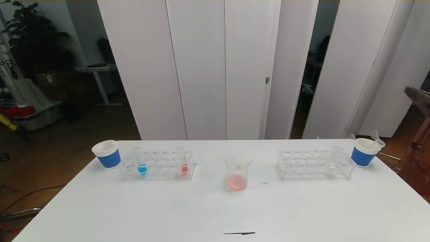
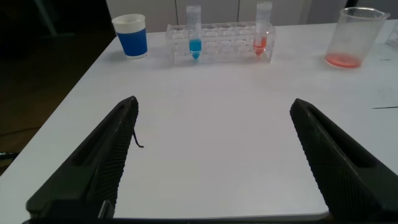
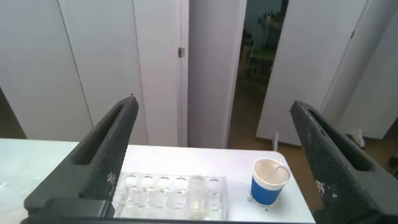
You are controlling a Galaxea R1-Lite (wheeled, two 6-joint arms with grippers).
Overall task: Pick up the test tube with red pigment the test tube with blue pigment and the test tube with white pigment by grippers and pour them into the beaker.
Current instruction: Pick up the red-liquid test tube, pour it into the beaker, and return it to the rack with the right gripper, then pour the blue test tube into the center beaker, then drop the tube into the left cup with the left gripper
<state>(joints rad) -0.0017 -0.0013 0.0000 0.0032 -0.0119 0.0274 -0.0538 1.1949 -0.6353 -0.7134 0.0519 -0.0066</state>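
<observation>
Beaker (image 1: 238,172) mid-counter (image 1: 215,208) with pink-red liquid, blue-pigment tube (image 1: 139,162) and red-pigment tube (image 1: 182,160) upright in left rack (image 1: 157,165), white-pigment tube (image 1: 332,162) in right rack (image 1: 315,164), left hand (image 2: 214,155) and right hand (image 3: 214,155) both spread apart, empty.

Bright, even light on the table (image 1: 215,208) with soft shadows; the left background is dim, perhaps slightly blurred.
</observation>
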